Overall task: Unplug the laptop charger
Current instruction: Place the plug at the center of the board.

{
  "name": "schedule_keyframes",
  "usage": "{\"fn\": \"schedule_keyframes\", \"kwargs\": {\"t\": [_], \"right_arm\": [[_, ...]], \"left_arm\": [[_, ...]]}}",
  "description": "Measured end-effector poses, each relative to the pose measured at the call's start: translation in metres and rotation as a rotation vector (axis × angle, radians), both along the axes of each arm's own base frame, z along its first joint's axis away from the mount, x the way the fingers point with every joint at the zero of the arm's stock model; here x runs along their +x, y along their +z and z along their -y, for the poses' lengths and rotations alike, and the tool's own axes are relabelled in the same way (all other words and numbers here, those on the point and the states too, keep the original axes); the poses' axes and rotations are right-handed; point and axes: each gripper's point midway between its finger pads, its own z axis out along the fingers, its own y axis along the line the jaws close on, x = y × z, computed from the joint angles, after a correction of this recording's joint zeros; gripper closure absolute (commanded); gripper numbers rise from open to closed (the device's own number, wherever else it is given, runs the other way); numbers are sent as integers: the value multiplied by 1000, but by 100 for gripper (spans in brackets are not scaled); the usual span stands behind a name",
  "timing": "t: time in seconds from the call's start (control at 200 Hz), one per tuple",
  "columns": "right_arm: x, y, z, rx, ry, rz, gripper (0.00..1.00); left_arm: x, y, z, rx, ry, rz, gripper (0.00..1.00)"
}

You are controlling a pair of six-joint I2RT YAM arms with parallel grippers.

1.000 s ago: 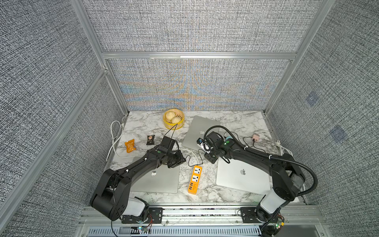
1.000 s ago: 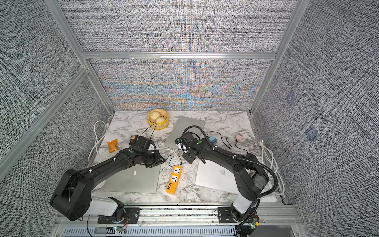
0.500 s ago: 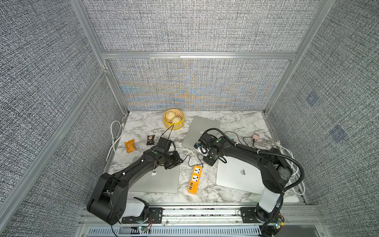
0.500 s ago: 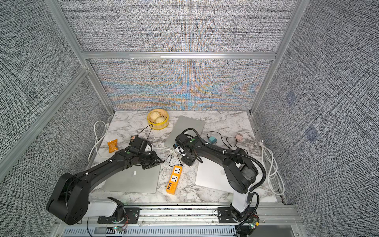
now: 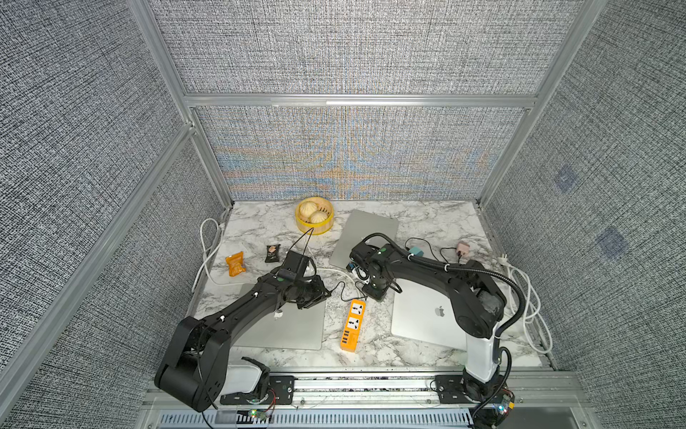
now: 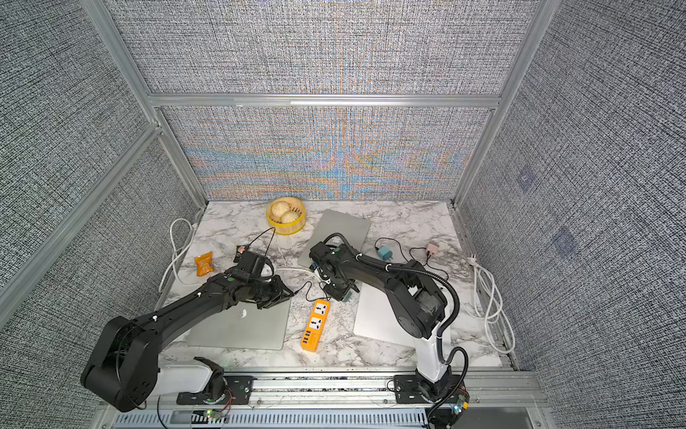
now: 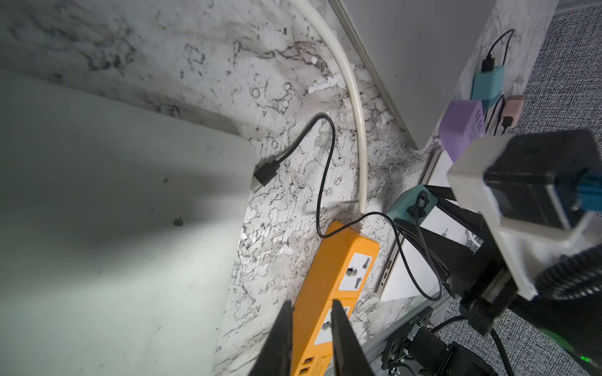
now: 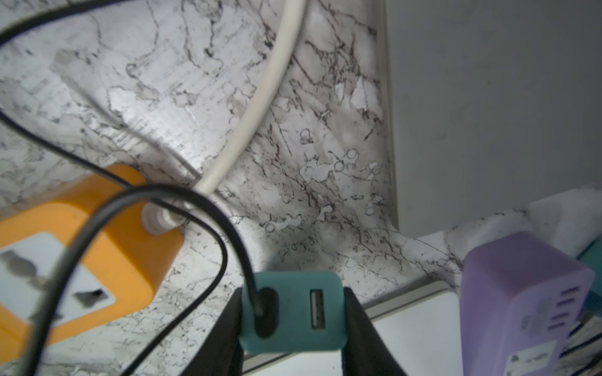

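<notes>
Beside the far end of the orange power strip (image 5: 352,321): my right gripper (image 8: 292,294), low over the marble table (image 5: 267,226).
Right grip: both fingers pressed against the sides of the teal charger (image 8: 291,314), which sits squarely between them.
Charger position: out of the strip and apart from it, near the corner of the right-hand laptop (image 5: 427,319); the strip's two sockets are bare in both top views.
Black cable (image 7: 325,169): runs from the charger's port across the strip's end to a plug (image 7: 266,172) at the edge of the left-hand laptop (image 7: 114,211); I cannot tell whether that plug is fully seated.
Left gripper (image 7: 311,301): above the left-hand laptop's far corner, fingers a narrow gap apart, nothing between them.
Nearby: a purple charger (image 8: 521,293) just beside my right fingers; a white cord (image 7: 356,114) leaving the strip.
</notes>
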Motion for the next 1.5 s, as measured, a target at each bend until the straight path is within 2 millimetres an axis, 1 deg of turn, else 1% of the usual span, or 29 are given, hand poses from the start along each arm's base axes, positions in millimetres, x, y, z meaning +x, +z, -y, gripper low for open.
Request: {"fn": "schedule_keyframes", "kwargs": {"t": [0.19, 0.26, 0.335, 0.535, 0.595, 0.76, 0.811, 0.911, 0.981, 1.036, 1.206, 1.271, 1.341, 1.456, 1.501], "right_arm": [[3, -4, -2, -23, 2, -12, 92], [4, -5, -3, -28, 2, -16, 87], [5, -5, -4, -30, 2, -17, 80], [5, -6, -5, -34, 3, -25, 71], [5, -5, -4, -35, 1, -26, 64], [7, -2, -6, -23, -2, -19, 58], [9, -1, -8, -16, -5, -13, 53], [10, -1, -9, -10, -6, -8, 48], [9, -1, -9, -7, -5, -10, 47], [9, -1, -9, -7, -5, -11, 43], [8, -1, -10, -1, -3, -15, 42], [7, 5, -9, 6, -4, -7, 42], [9, 16, -10, 25, -5, 17, 42], [11, 34, -8, 58, -20, 59, 41], [10, 44, -6, 84, -32, 81, 37]], "left_arm": [[0, 3, 1, -9, 1, 7, 78], [0, 4, 1, -13, 6, 7, 78], [0, 5, 1, -14, 6, 10, 78], [-2, 4, 0, -13, 6, 7, 78], [-2, 4, 0, -13, 6, 8, 78], [-3, 8, -1, -16, 6, 15, 78], [-3, 7, -1, -15, 6, 14, 78], [-4, 8, -1, -14, 6, 12, 78], [-4, 10, -2, -17, 6, 18, 78], [-4, 12, -2, -19, 7, 23, 77], [-6, 13, -3, -19, 9, 30, 77], [-5, 15, -3, -21, 13, 36, 77], [-5, 18, -3, -26, 16, 43, 76], [-1, 26, -4, -24, 15, 82, 66], [1, 33, -3, -30, 9, 111, 61]]}}
